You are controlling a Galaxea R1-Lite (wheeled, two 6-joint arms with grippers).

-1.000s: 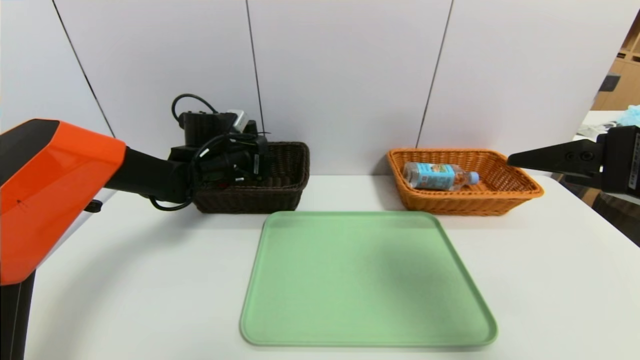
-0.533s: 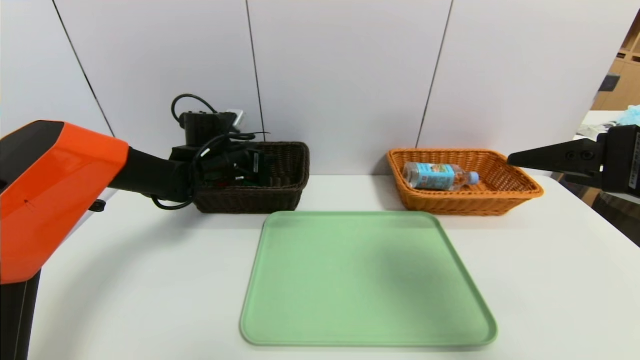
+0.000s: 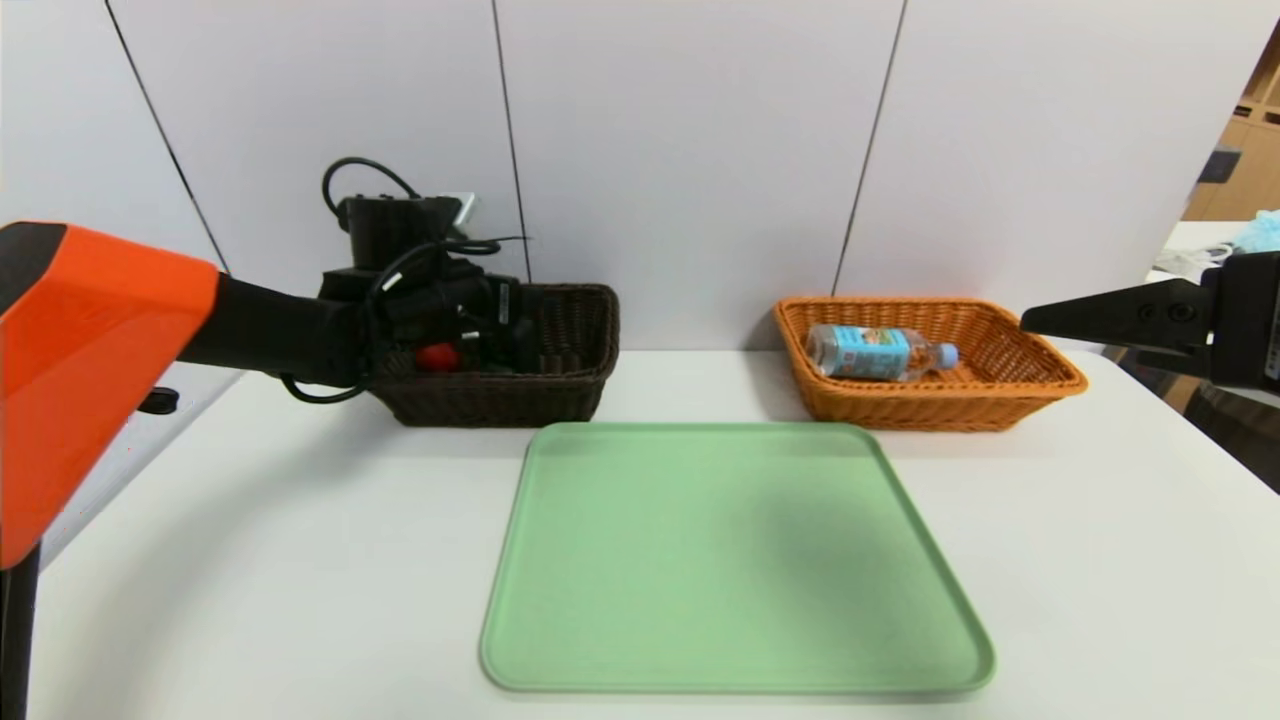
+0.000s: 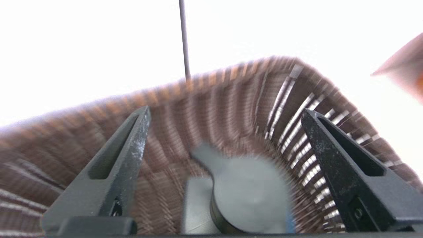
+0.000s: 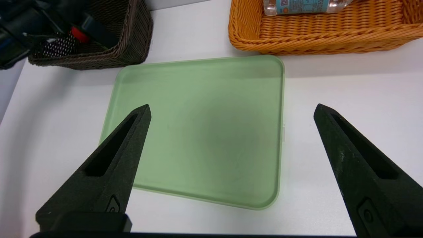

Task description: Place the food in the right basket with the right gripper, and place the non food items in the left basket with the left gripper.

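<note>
Grey round item (image 4: 248, 191), blurred, in dark basket (image 4: 231, 99)

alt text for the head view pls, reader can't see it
The left gripper hangs open over the dark brown basket, which holds a red-tipped item. A water bottle lies in the orange basket, the green tray is bare, and the right gripper waits at the right edge.

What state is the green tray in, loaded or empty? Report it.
Empty. The green tray shows only bare surface in the head and right wrist views; the bottle lies in the orange basket.
</note>
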